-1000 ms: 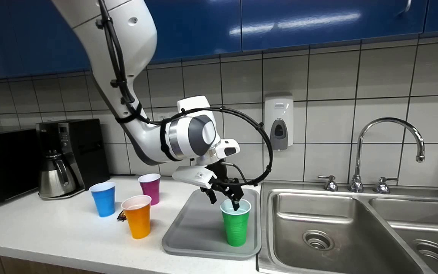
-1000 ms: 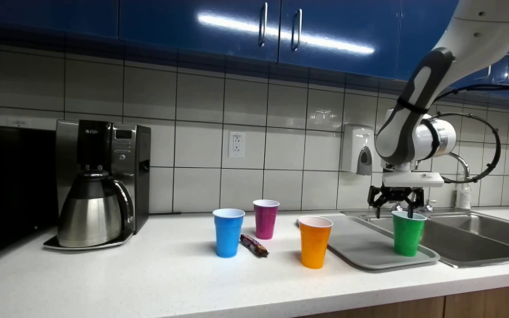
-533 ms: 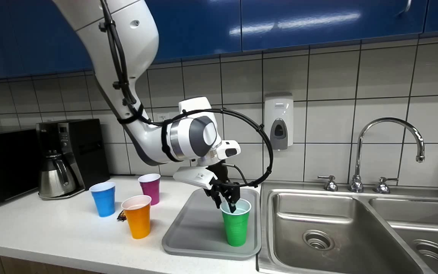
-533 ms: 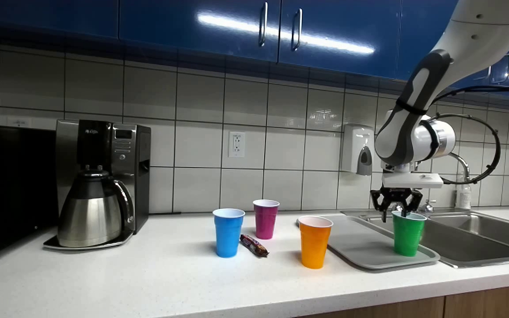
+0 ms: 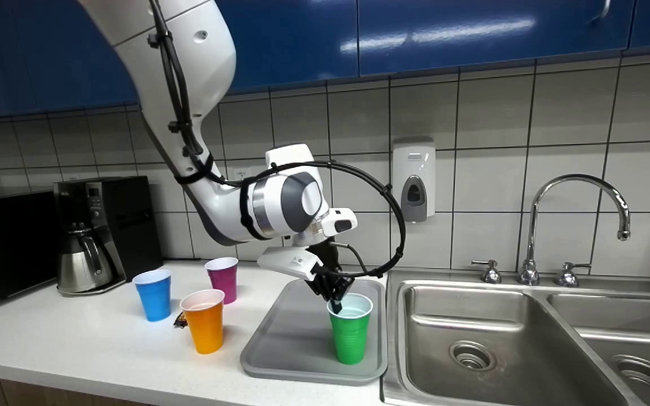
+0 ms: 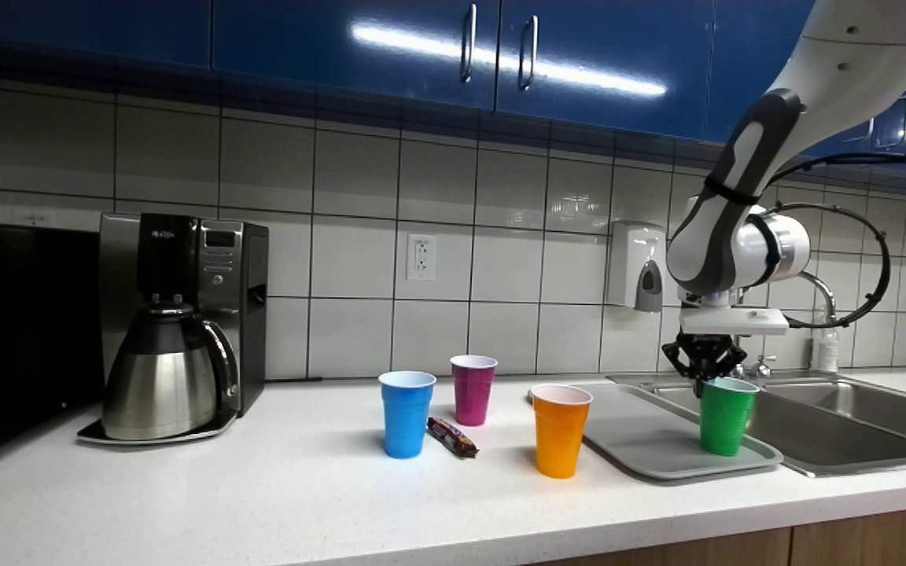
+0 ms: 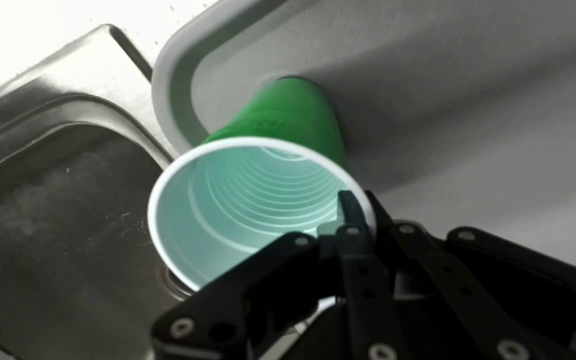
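Sink of stainless steel point(image 5: 528, 344), double-basined, beside a grey rectangular tray point(image 5: 288, 347); on the tray, near one corner, a tapered green plastic cup point(image 5: 351, 336), upright, pale ridged interior visible to its base; black jaws pinch the cup's rim, one fingertip point(image 7: 350, 207) inside.

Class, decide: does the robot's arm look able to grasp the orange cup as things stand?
Probably not: the tool is shut on the green cup by its rim, leaving no opening for the orange cup.
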Robot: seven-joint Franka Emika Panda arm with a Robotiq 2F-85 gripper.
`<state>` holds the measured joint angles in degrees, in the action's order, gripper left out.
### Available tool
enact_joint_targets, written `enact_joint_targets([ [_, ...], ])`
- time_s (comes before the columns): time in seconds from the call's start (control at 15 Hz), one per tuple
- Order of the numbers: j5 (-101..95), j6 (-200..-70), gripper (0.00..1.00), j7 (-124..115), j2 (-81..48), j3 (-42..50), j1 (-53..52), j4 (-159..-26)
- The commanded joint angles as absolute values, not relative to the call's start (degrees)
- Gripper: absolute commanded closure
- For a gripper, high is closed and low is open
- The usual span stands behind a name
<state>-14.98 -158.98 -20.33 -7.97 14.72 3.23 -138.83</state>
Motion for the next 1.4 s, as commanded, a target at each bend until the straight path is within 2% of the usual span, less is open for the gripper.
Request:
enact_joint_targets([
  [0.0, -14.0, -157.5, 0.99, -19.8, -8.3, 14.0, 4.0, -137.5],
  [1.33, -13.4, -158.3, 0.99, -18.8, -8.8, 11.4, 3.1, -133.2],
])
